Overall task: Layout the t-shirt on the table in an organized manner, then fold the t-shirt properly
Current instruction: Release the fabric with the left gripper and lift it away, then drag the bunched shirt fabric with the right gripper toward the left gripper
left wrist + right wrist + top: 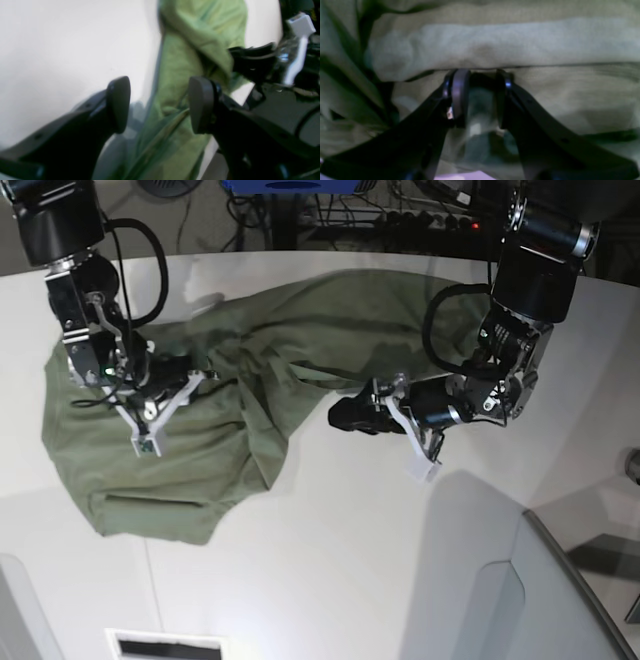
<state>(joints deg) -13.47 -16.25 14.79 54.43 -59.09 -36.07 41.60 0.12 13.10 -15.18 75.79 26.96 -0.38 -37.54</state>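
While bunched on the table (330,570), t-shirt (170,460) under right jaws, both grippers' jaws apart.

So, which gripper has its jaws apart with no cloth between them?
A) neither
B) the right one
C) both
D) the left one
C: the left gripper shows a clear gap between its pads, the t-shirt lying beyond them, and the right gripper is also open, over the cloth.

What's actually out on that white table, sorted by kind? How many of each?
Green t-shirt: 1
Robot grippers: 2, the left gripper and the right gripper
White table: 1
Total: 4
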